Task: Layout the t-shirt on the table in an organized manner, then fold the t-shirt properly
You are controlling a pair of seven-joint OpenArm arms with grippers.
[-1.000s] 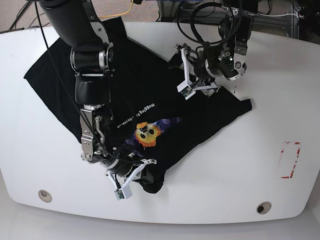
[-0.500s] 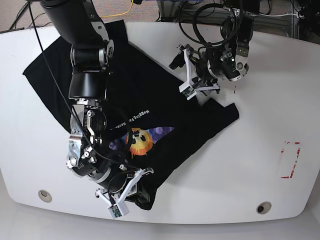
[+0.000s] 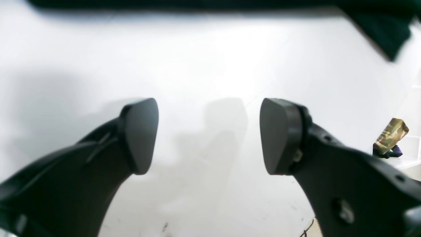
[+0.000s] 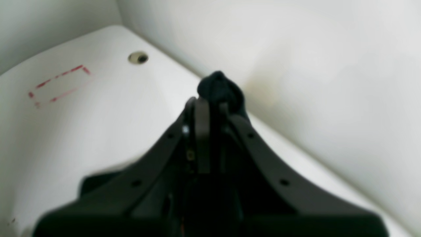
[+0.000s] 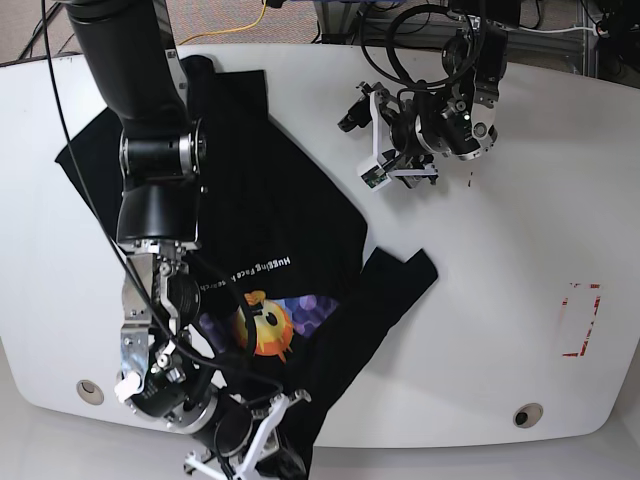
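The black t-shirt (image 5: 290,210) lies slanted across the left half of the white table (image 5: 480,260), its orange cartoon print (image 5: 265,325) and white lettering facing up. At the table's front edge my right gripper (image 5: 250,455) is shut on the shirt's shoulder end. In the right wrist view a black cloth bunch (image 4: 220,87) sticks out past the closed right gripper (image 4: 210,108). My left gripper (image 5: 365,140) hovers open over bare table at the back, apart from the shirt. In the left wrist view nothing lies between the fingers of the left gripper (image 3: 210,135), and the t-shirt (image 3: 378,29) shows only along the top edge.
A red tape rectangle (image 5: 580,320) marks the table's right side. Two metal-ringed holes (image 5: 89,390) (image 5: 527,414) sit near the front edge. Cables hang behind the left arm (image 5: 430,40). The right arm's dark links (image 5: 160,180) stand over the shirt's left part.
My right gripper has lifted the shoulder end up and toward the front edge, and the whole shirt slid left and forward with it. The shirt's right corner pulled away from the left gripper, which stays open.
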